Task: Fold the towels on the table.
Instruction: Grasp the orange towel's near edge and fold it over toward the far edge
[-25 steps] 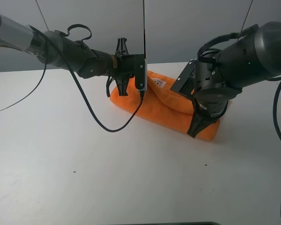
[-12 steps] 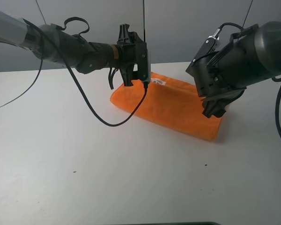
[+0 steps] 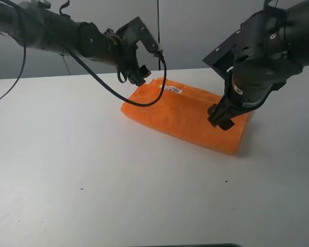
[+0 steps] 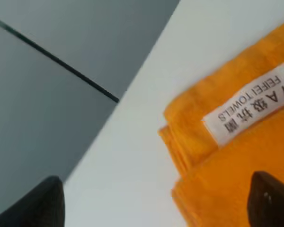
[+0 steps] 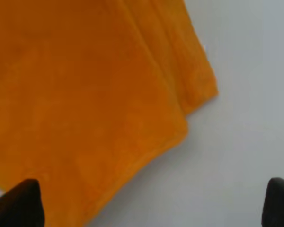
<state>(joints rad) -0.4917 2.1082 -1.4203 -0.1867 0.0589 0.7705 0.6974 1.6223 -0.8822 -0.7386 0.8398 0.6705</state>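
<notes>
Since a second ago: both grippers were down on the towel [image 3: 185, 116] with jaws pressed together on its far edge, and the cloth was bunched up between them. Now you have both raised clear of it.

The left gripper [image 3: 136, 77] has pulled back above the towel's far left corner. In the left wrist view its two fingertips stand wide apart with nothing between them. The right gripper [image 3: 221, 117] hangs over the towel's right end, also spread and not holding anything.

The towel has settled flat. It lies as a folded oblong on the desk [image 3: 92, 170], in the far half and right of the middle, running at a slant from far left to near right. Its label [image 3: 173, 90] faces up at the far long edge.

Edges: near the label, the left wrist view shows the layers stepped, not flush. At the right end, the right wrist view shows the top layer's corner stopping short of the layer under it.

The left arm's cable [image 3: 139, 105] sags across the towel's left corner; whether it touches the cloth, you cannot tell.

Room: there is wide bare desk in front of the towel and to its left. There is less to its right, and only a narrow strip behind it before the wall [image 3: 195, 31].
</notes>
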